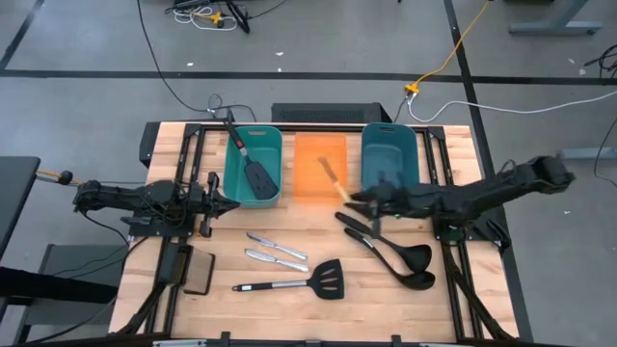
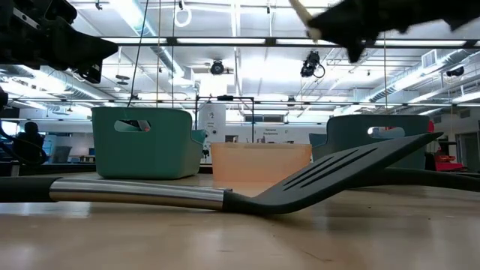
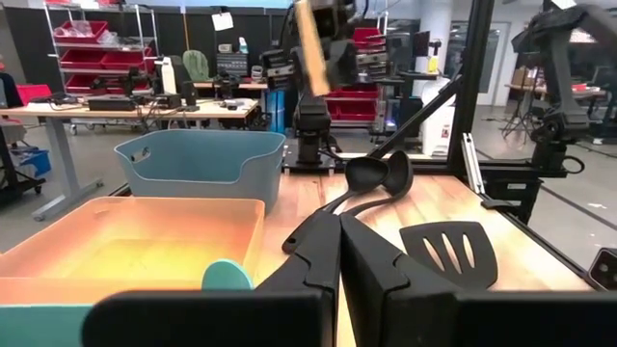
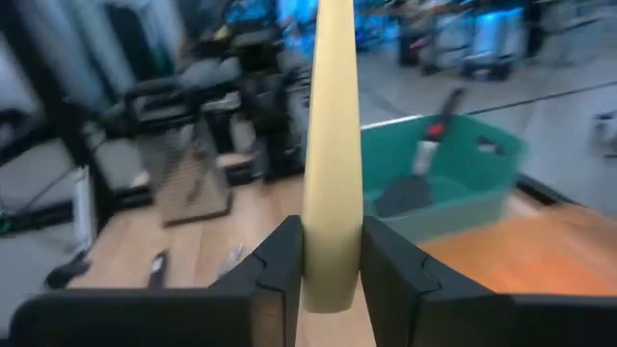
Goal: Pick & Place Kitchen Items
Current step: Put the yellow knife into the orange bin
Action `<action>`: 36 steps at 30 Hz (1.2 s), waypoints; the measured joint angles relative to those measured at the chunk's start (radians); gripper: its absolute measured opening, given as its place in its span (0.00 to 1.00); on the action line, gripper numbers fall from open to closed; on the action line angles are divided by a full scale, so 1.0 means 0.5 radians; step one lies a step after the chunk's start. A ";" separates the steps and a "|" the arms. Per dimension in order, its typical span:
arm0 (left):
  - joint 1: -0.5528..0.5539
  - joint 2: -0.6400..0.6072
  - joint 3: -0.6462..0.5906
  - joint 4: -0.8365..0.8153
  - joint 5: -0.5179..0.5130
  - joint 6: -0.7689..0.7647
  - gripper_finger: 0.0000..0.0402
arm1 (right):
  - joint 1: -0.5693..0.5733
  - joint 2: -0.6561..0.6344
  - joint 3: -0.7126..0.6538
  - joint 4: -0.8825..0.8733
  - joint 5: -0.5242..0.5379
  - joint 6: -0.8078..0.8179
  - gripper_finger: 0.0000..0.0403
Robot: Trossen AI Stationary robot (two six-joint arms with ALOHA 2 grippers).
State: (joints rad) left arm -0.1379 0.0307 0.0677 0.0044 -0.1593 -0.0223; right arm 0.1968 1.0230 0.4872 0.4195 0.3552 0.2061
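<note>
1. High view: the right pincer [image 1: 349, 196] hangs over the near right corner of the orange bin [image 1: 319, 166], clamped on the pale-yellow knife [image 1: 332, 177], which angles out over that bin.
2. Right wrist view: the knife stands upright, pinched between both fingers [image 4: 275, 270].
3. The left pincer [image 1: 231, 202] is closed on nothing, just in front of the left teal bin [image 1: 254, 164], which holds one black slotted spatula [image 1: 253, 166].
4. On the tabletop [image 1: 318, 308]: a second slotted spatula [image 1: 294, 280] near the front, two silver knives [image 1: 275, 252] just behind it, and two black ladles [image 1: 390, 253] to the right, side by side.
5. The right teal bin [image 1: 389, 150] stands beside the orange one; a black-rimmed mesh holder stands front left.
</note>
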 joint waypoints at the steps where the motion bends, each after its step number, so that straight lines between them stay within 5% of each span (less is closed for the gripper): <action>1: 0.000 0.000 0.000 0.000 0.000 0.000 0.03 | 0.020 -0.076 -0.096 0.052 0.071 0.006 0.21; 16: 0.000 0.000 0.000 -0.015 -0.007 -0.039 0.03 | 0.131 -0.701 -0.950 0.880 0.327 -0.121 0.21; 36: 0.000 0.003 0.000 -0.118 -0.001 -0.047 0.03 | 0.133 -1.474 -0.940 0.196 0.376 -0.343 0.21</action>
State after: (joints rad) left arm -0.1379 0.0322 0.0677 -0.0547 -0.1596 -0.0460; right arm 0.2634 0.2860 0.0170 0.5175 0.5430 0.0347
